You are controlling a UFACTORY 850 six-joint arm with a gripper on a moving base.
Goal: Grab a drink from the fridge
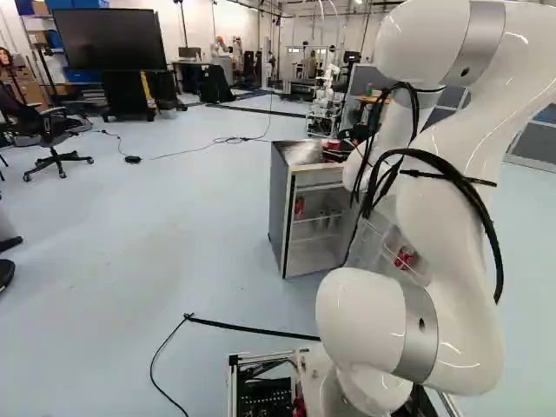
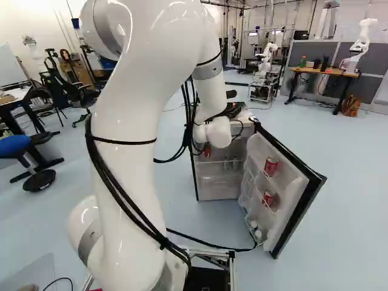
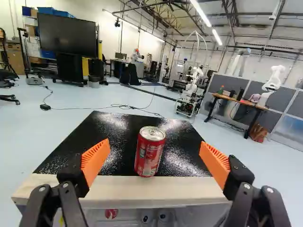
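1 large dark screen [image 1: 109, 39] is standing at the upper left of the left base view; 1 black swivel chair [image 1: 62, 129] is sitting nearer. A thin cable [image 1: 233, 140] is running across the pale floor [image 1: 130, 234] from a small black box [image 1: 132, 159]. At the upper right of the right base view, a table [image 2: 327, 71] is carrying 1 green bottle [image 2: 303, 61]; another robot [image 2: 362, 42] is standing by its right end, 1 brown bag [image 2: 351, 105] is resting beside it, and grey partitions [image 2: 316, 51] are standing behind. 2 strip lights [image 3: 201, 13] are glowing overhead.
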